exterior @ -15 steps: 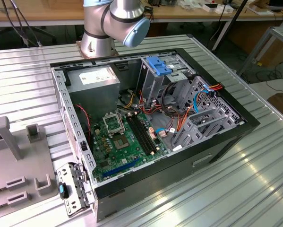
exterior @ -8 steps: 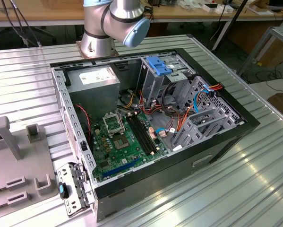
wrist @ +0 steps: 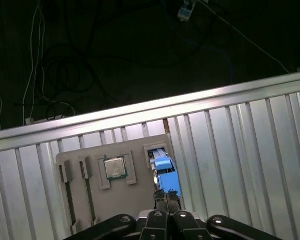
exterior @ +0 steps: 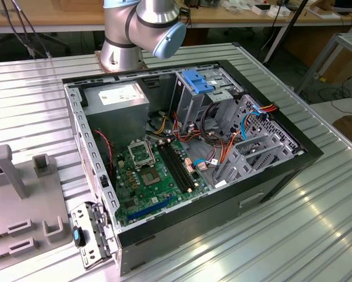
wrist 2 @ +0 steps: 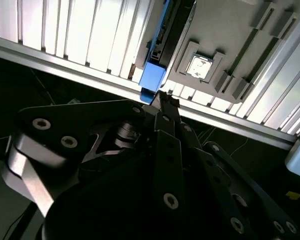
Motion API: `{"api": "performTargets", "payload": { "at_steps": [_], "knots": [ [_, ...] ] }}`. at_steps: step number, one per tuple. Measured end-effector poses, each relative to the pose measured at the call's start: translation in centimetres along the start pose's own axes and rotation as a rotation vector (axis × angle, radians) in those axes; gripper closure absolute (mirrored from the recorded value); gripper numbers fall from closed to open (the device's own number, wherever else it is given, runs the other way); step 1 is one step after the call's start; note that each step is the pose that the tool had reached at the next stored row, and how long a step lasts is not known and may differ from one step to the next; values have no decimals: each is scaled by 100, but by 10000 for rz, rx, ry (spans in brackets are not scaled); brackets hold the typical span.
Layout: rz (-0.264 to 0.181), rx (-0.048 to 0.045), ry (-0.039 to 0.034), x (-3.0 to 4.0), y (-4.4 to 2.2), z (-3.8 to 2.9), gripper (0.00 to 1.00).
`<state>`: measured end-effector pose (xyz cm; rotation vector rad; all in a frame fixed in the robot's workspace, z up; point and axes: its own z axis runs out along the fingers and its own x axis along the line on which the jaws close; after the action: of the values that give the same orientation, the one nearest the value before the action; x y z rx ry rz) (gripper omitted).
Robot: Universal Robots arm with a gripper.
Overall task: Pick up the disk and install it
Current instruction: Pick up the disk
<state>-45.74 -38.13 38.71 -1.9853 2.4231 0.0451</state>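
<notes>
Disk [wrist: 164, 166] stands on edge in a slot of the grey fixture plate [wrist: 134, 200] on the ribbed metal desk [wrist: 240, 150], near a processor chip [wrist: 114, 167] seated in its recess. The tool [wrist: 166, 196] hangs right at the disk's blue carrier end, jaws drawn together with nothing visibly between them; whether the tips touch the blue plastic I cannot tell. In the exterior view an open computer case [exterior: 223, 218] lies on the desk.
</notes>
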Motion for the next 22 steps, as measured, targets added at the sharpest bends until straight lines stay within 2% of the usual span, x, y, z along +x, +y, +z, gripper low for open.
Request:
{"api": "performTargets", "payload": {
  "at_steps": [1,5,6,9,10,12,13,15,16,18,19,20,21,22],
  "knots": [
    [-8,0,3,0,-2,3,82],
    [-57,11,71,1,-4,34,81],
    [-68,12,76,1,-4,39,75],
    [-87,13,83,1,-4,52,74],
    [-92,13,83,1,-4,56,67],
    [-96,13,84,1,-4,62,66],
    [-114,13,83,1,-5,66,60],
    [-207,16,83,2,-5,81,58],
    [-287,19,84,2,-5,91,52],
    [-590,27,87,2,-5,108,52],
    [-708,38,86,3,-5,114,51],
    [-784,101,81,3,-4,118,51],
    [-834,158,75,3,-5,121,45],
    [-899,215,71,3,-5,125,45]
  ]
}}
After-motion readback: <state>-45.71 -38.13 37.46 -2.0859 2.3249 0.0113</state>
